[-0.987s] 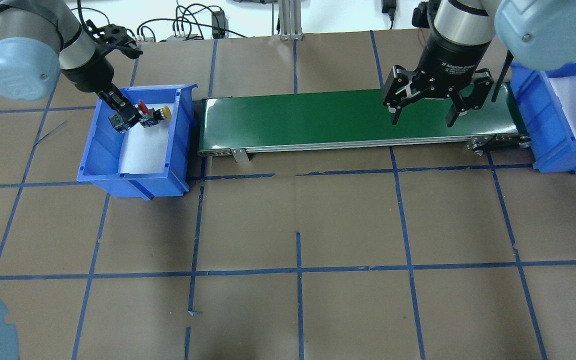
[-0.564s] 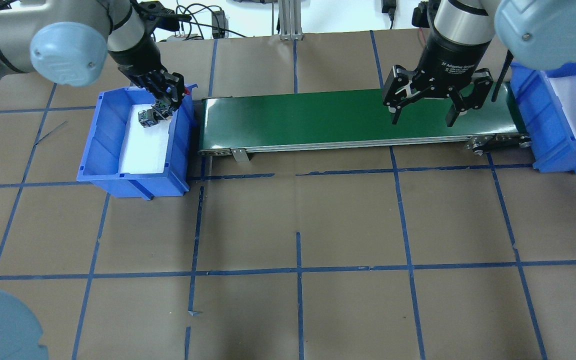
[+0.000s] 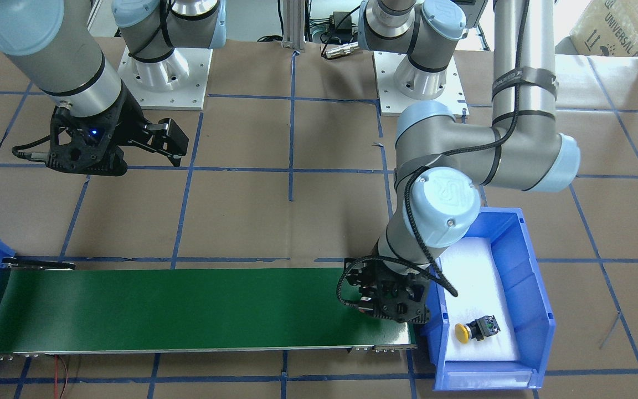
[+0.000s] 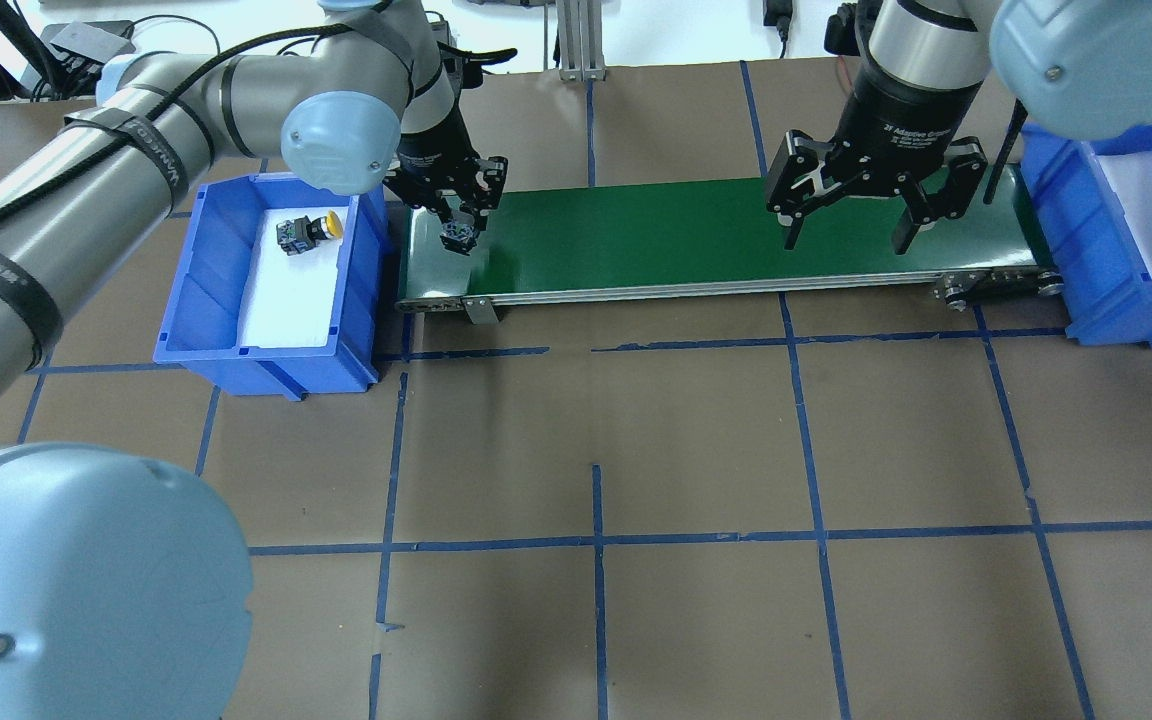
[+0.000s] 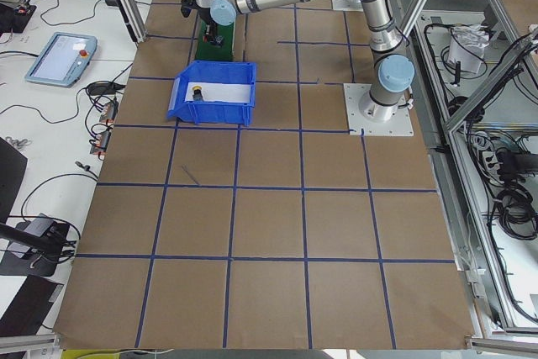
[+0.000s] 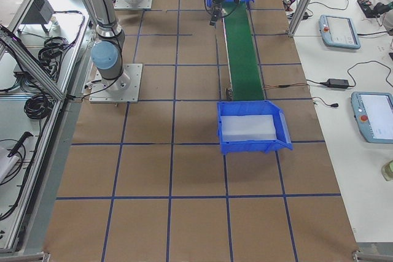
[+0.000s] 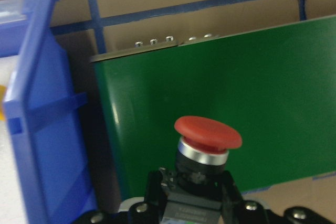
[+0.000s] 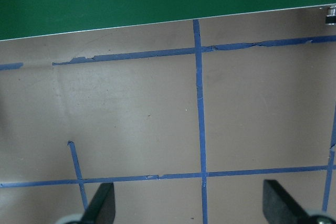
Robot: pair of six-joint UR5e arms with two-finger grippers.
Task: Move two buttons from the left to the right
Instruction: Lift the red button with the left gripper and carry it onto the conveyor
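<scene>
Left pincer (image 4: 457,236) pinched red mushroom-capped push-button (image 7: 208,134) above green conveyor belt (image 4: 686,235); I judged a low, centred release safest.

1. The left arm (image 4: 166,110) reaches in low and long from the overhead view's left edge, elbow bent, wrist turned downward.
2. The left gripper (image 4: 458,228) points down, its fingers clamped on the body of the red button (image 7: 208,132), whose cap sticks out past the fingertips.
3. The right arm (image 4: 921,60) comes down steeply, its wrist near vertical.
4. The right gripper (image 4: 846,235) points down, its fingers spread wide apart.
</scene>
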